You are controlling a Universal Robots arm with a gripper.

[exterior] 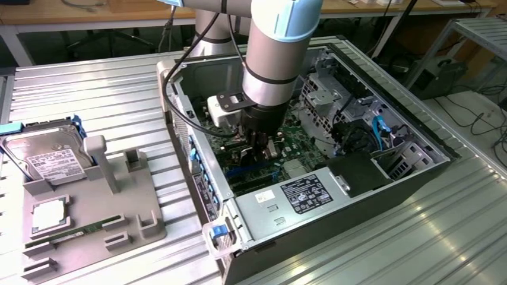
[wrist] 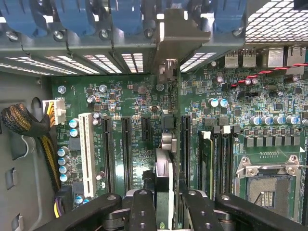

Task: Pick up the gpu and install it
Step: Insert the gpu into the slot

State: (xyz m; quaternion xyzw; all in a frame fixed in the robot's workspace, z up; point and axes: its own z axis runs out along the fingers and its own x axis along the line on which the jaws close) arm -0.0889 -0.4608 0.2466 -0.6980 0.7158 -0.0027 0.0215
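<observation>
The gpu appears edge-on in the wrist view, a thin card standing upright over the green motherboard, in line with a long black slot. Its grey end bracket reaches the rear slot openings of the case. My gripper is shut on the card, one black finger on each side. In the exterior view the gripper is lowered deep into the open computer case, just above the board, with the dark gpu below it.
Beside the card lie a white slot, black slots, memory slots, a CPU socket and a cable bundle. A power supply sits in the case. The grey fixture holds a hard drive and RAM stick.
</observation>
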